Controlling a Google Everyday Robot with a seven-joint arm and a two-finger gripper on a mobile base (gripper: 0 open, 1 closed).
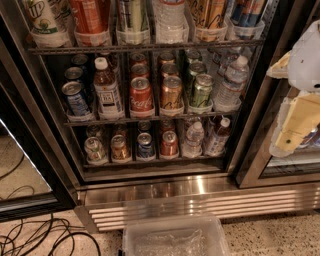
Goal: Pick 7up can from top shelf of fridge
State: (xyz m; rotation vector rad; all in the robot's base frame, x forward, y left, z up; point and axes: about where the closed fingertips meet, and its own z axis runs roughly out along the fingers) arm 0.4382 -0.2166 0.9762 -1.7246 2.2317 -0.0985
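Note:
The 7up can (42, 17), whitish with green print, stands in a clear cup holder at the far left of the top shelf (145, 47) of the open fridge (250, 125). Its top is cut off by the frame's edge. An orange-red can (90, 15) stands right beside it, then more tall cans and a clear water bottle (171, 17). My gripper (290, 100), white with cream-yellow parts, hangs at the right edge of the view. It is in front of the fridge's right frame, well to the right of and lower than the 7up can, and holds nothing that shows.
The lower wire racks hold short soda cans, a Coca-Cola can (141, 95), a tea bottle (107, 92) and water bottles (230, 85). The steel slatted base (200, 200) runs below. A clear plastic bin (175, 237) sits on the floor in front. Black cables (35, 237) lie at the lower left by the open glass door (22, 170).

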